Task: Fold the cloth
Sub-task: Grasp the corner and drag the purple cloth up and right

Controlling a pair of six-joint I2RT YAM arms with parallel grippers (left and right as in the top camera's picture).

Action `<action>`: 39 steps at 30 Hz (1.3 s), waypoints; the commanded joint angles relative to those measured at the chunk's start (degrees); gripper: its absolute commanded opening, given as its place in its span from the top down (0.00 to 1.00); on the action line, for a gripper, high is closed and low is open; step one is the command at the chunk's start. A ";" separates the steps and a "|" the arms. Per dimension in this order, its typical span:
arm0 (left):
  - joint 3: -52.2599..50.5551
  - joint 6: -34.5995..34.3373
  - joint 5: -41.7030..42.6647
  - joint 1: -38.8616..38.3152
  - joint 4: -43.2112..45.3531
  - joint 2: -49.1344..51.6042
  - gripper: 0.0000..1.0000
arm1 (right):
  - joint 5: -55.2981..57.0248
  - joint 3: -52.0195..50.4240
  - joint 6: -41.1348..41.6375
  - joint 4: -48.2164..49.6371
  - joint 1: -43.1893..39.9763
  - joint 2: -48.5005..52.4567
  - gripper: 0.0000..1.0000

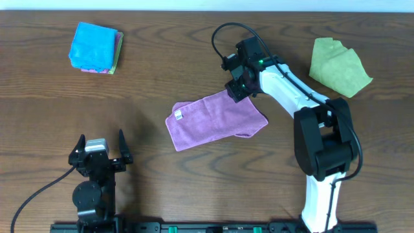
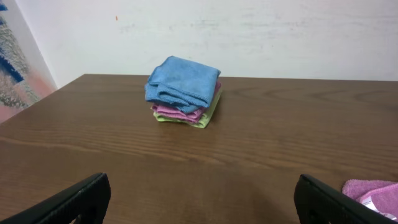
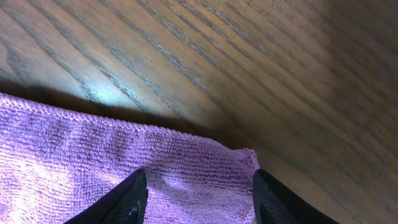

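The purple cloth (image 1: 213,120) lies folded into an oblong in the middle of the table, its white tag (image 1: 177,116) at the far left corner. My right gripper (image 1: 238,90) hovers over the cloth's far right corner, jaws open. In the right wrist view the cloth (image 3: 124,155) lies flat under the right gripper (image 3: 199,186), its corner between the two dark fingers (image 3: 130,199), unpinched. My left gripper (image 1: 101,139) rests open at the front left, away from the cloth. The left wrist view shows the left gripper (image 2: 199,193) holding nothing and a bit of the cloth (image 2: 373,190) at lower right.
A folded stack topped by a bright blue cloth (image 1: 95,47) sits at the far left, also seen ahead of the left wrist camera as the stack (image 2: 183,90). A crumpled lime-green cloth (image 1: 337,66) lies at the far right. The right arm's white links reach in from the front right.
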 commanded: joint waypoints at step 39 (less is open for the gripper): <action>-2.01 -0.63 -1.42 -0.24 -1.20 -0.15 0.05 | 13.46 9.53 7.39 5.46 -1.31 2.19 0.99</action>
